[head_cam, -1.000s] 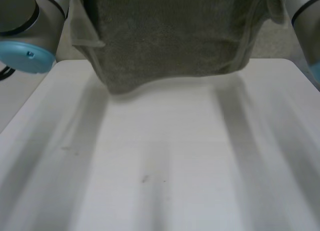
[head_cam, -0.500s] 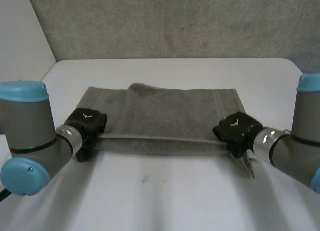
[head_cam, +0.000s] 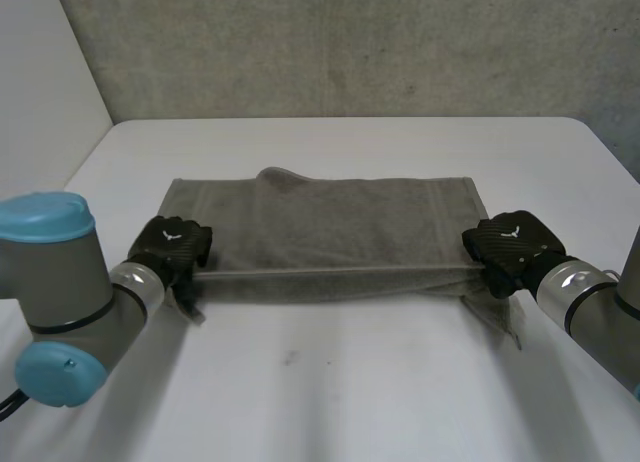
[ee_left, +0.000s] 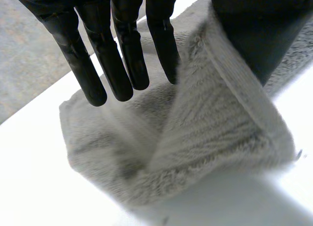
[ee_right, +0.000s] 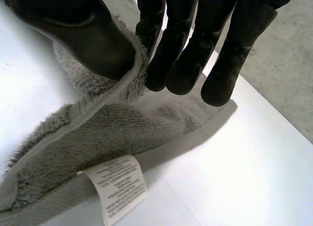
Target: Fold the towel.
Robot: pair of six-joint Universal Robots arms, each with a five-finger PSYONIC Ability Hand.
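On the white label (ee_right: 120, 189) of the towel (ee_right: 112, 128), printed lines too fine to read; on the backs of left hand (head_cam: 172, 250) and right hand (head_cam: 512, 247), small white emblems (head_cam: 171, 233).

Head view: soft, even light from above, moderate brightness. White table (head_cam: 330, 402) reads pale grey in the lower frame and lighter toward the upper middle. A diffuse shadow band runs under the towel (head_cam: 330, 232) along its near edge.

Left wrist view: table near-white, and a deep shadow lies under the lifted towel fold.

Right wrist view: dull sheen on the right hand (ee_right: 186, 20).
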